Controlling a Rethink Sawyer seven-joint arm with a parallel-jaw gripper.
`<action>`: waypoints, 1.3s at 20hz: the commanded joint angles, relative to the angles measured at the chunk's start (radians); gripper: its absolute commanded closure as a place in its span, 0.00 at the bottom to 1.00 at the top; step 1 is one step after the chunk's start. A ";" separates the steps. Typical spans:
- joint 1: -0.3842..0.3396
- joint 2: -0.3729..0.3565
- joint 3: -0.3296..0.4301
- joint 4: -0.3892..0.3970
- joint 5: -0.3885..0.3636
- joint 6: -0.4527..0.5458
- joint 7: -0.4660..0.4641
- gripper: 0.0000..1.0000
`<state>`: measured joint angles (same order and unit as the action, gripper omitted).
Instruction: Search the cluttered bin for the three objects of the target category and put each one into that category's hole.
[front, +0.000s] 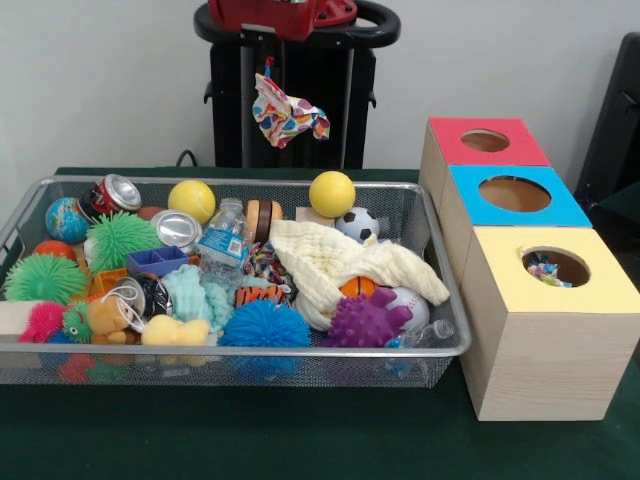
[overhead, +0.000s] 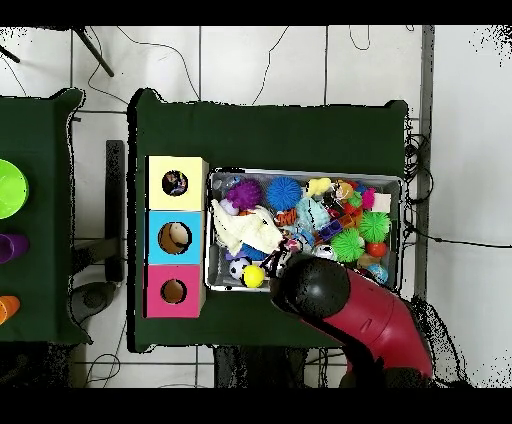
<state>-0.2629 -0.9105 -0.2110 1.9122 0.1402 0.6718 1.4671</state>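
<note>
- The gripper (front: 272, 78) hangs high above the bin's far edge; its jaws are closed on a colourful patterned cloth (front: 288, 118), which dangles in the air clear of the clutter.
- In the overhead view the red and black arm (overhead: 345, 305) covers the bin's near corner, hiding the gripper and cloth.
- The wire-mesh bin (front: 250, 362) sits on the green bench (front: 300, 440), filled with toys.
- A cream cloth (front: 335, 262) lies crumpled across the middle right of the bin, partly over a small orange ball (front: 357, 287).
- Two yellow balls (front: 191, 200) (front: 332, 193) sit along the far side, with a soccer ball (front: 358, 224) beside the right one.
- A water bottle (front: 222, 245) stands tilted near the middle; two cans (front: 116, 192) (front: 177, 229) lie to its left.
- Spiky balls in green (front: 120, 238), blue (front: 264, 325) and purple (front: 365, 322) lie among the rest.
- Three wooden boxes stand in a row just beside the bin, touching each other: red (front: 484, 142), blue (front: 514, 194) and yellow (front: 553, 268) tops, each with a round hole.
- The yellow box's hole shows something colourful inside.
</note>
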 joint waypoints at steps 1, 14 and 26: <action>0.010 0.031 0.014 0.125 0.059 -0.093 0.282 1.00; 0.015 0.027 0.000 0.142 0.119 -0.096 0.330 1.00; 0.040 0.035 -0.011 0.159 0.159 -0.113 0.383 1.00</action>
<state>-0.2283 -0.9104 -0.2348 2.0040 0.2537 0.6175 1.5794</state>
